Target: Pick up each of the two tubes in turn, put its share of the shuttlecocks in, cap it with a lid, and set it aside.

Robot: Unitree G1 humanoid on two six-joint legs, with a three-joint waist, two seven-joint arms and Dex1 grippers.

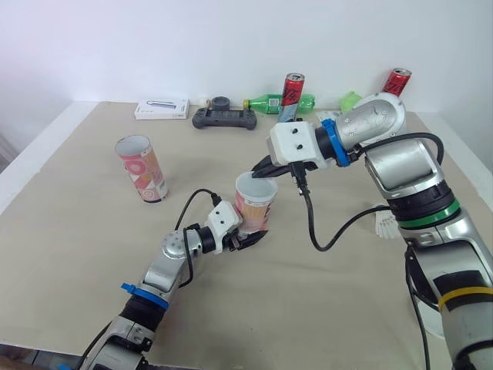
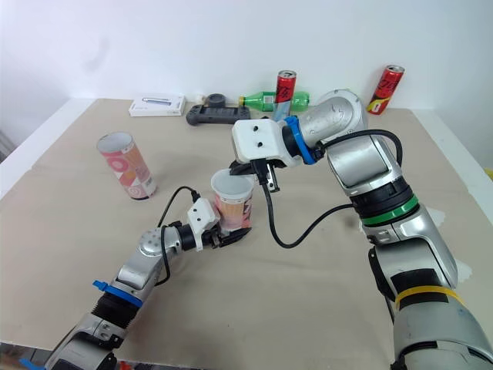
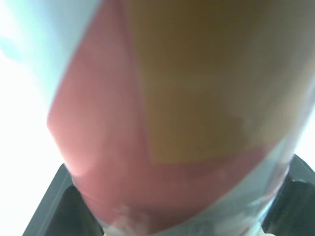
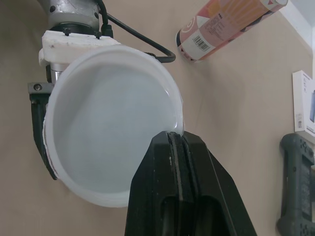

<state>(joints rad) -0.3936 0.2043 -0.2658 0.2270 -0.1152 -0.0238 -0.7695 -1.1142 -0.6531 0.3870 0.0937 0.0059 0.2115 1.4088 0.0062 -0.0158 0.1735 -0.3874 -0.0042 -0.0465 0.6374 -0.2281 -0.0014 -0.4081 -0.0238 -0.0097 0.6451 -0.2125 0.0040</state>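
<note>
Left gripper (image 1: 248, 237): lower centre of the frame, its two black fingers clamped on the bottom part of the held tube, one on each side

Held tube (image 1: 254, 206): centre of the frame, pink and orange; it stands upright, long axis vertical, mouth pointing up, base low at the table (image 1: 77, 254); in the left wrist view its wall (image 3: 162, 123) is very close between the two fingers

Lid (image 4: 110, 123): round, milky white, lying flat across the mouth of the held tube, face up

Right gripper (image 4: 176, 140): just above centre of the frame, coming from the right and pointing down to the left; the fingers are pressed together, closed at the rim of the lid on the far side of the tube's mouth

Shuttlecock (image 1: 385, 226): a white feathered piece on the table at the right, partly hidden behind the right arm; how many, I cannot tell

Second tube (image 1: 142, 168): left of centre, well apart from the held tube; it stands on its base, long axis near vertical, open mouth up

Far edge of the table, upper part of the frame: white box (image 1: 162, 109), black controller (image 1: 223, 117), green bottle (image 1: 273, 102) lying on its side, red can (image 1: 292, 90) upright, second red can (image 1: 397, 81) at the upper right, leaning
</note>
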